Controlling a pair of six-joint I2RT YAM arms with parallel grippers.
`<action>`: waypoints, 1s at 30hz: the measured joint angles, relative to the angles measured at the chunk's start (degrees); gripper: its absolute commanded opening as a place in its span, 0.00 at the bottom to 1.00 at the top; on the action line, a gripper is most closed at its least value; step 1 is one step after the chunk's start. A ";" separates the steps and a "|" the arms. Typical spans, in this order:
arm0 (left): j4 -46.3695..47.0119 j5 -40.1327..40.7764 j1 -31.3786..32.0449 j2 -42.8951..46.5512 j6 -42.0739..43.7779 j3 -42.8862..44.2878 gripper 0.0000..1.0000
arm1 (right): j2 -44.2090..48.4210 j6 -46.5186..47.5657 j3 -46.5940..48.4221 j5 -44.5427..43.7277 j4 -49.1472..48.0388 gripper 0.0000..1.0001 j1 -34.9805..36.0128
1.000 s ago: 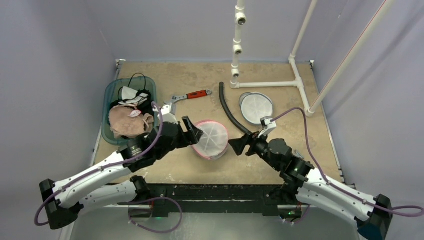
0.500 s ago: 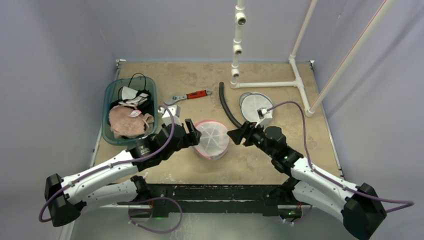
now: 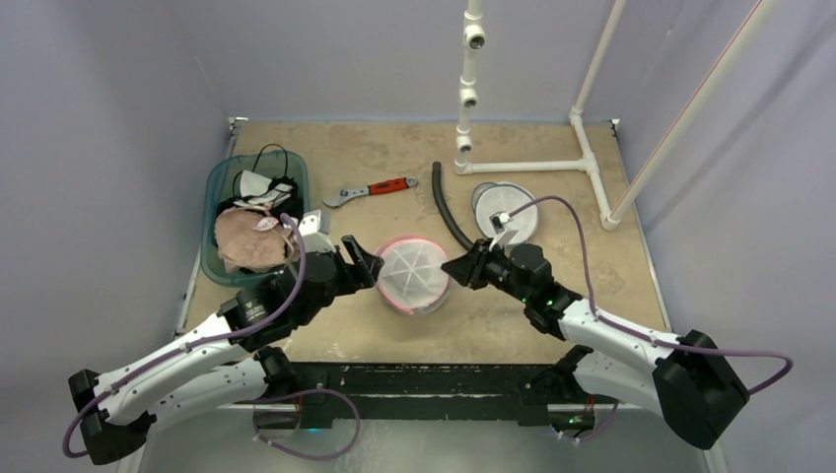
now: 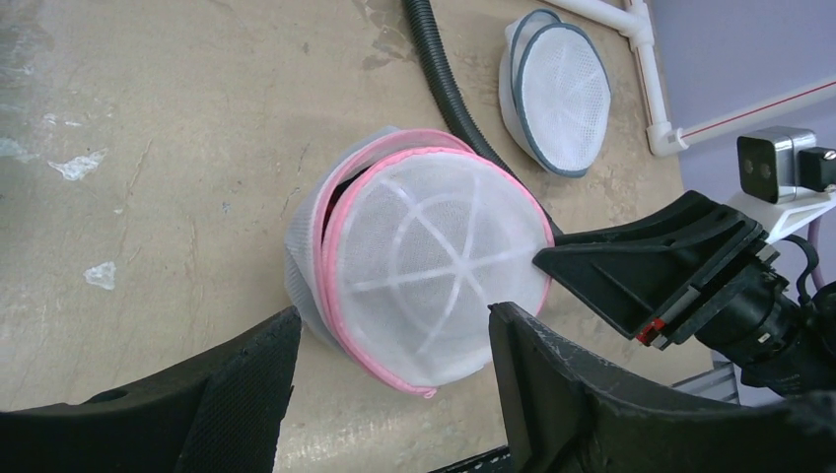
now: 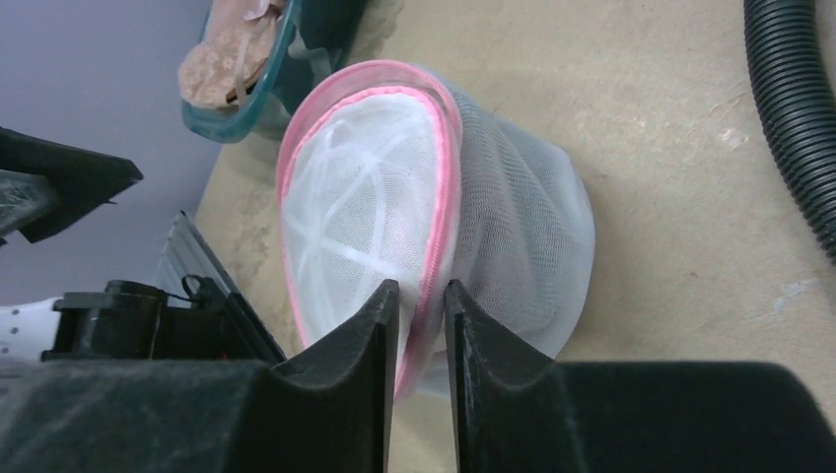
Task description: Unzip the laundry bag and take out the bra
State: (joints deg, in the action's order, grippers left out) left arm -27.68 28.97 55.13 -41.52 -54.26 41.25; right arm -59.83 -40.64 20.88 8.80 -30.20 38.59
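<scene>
The laundry bag (image 3: 414, 274) is a round white mesh pouch with a pink zipper rim, lying tilted on the table. No bra shows through the mesh. My right gripper (image 3: 455, 266) has come in from the right. In the right wrist view its jaws (image 5: 422, 291) stand nearly together on the bag's (image 5: 365, 217) pink rim. My left gripper (image 3: 363, 258) is open at the bag's left side. In the left wrist view its fingers (image 4: 394, 315) stand wide apart with the bag (image 4: 434, 286) just ahead of them, untouched. A small pink zipper pull (image 4: 427, 392) hangs at the bag's lower edge.
A teal bin (image 3: 219, 187) at the left holds a beige lacy garment (image 3: 251, 239) and other clothes. A red-handled wrench (image 3: 373, 189), a black hose (image 3: 453, 222) and a second, grey-rimmed mesh bag (image 3: 505, 209) lie behind. A white pipe frame (image 3: 537, 166) stands at the back right.
My right gripper has reached left to the bag and its jaws have gone from wide open to nearly together on the pink rim. My left gripper has drawn back slightly left, still open.
</scene>
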 measured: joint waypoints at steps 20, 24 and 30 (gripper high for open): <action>-1.64 2.34 0.00 0.28 -0.17 -0.68 0.68 | 16.24 14.43 2.03 5.57 1.40 0.00 0.66; -1.88 3.28 0.00 -0.26 -0.17 -0.66 0.68 | 18.97 17.46 1.44 8.39 -1.14 0.00 4.44; -1.88 4.37 0.00 -4.31 -0.17 -0.42 0.68 | 21.03 20.00 -1.05 13.49 -3.63 0.00 9.05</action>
State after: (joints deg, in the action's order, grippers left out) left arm -29.56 33.34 55.13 -45.82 -54.43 40.84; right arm -38.81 -20.64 19.84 22.28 -33.82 47.64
